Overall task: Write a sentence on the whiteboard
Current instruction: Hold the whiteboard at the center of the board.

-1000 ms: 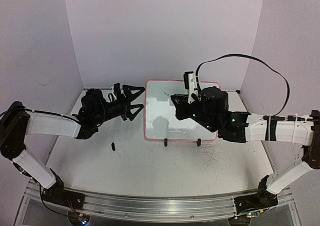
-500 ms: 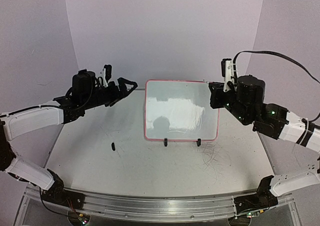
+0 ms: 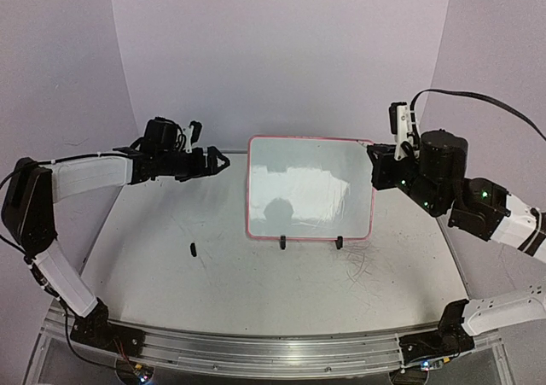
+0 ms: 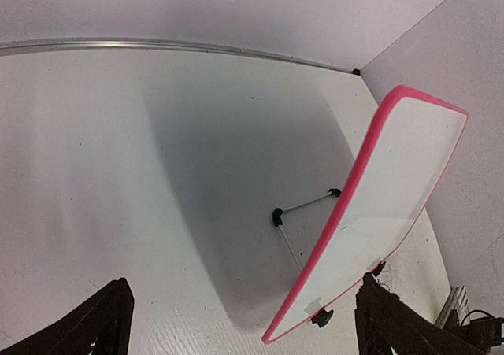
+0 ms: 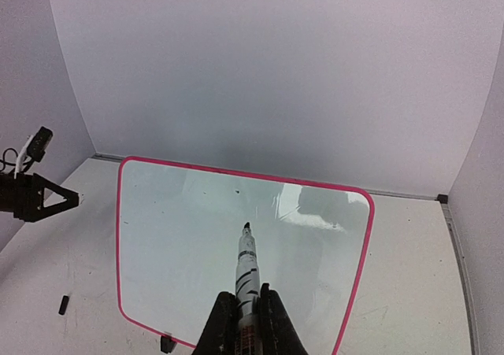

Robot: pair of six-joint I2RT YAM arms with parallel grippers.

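- Centrally, the whiteboard [image 3: 310, 189] stands toward the back of the white surface [image 3: 256, 291], leaning backward on two black clip feet [image 3: 282, 243], its red-pink frame all in view
- Its glossy face carries reflections and a few tiny dark specks, and I can read no writing on it
- From the left wrist view a thin wire strut [image 4: 303, 213] props it from behind
- Right claw [image 5: 248, 296] is clenched on a black-and-white marker [image 5: 246, 260], held up by the board's right edge; the tip points at the face but is clear of it
- Left claw [image 3: 213, 159] is released, its fingers [image 4: 102, 323] spread wide with nothing between them, hovering to the left of the board and apart from it
- A small black piece [image 3: 194, 249] lies on the surface, in front and to the left of the board
- Faint scribble marks [image 3: 367, 270] show on the surface near the board's front right corner
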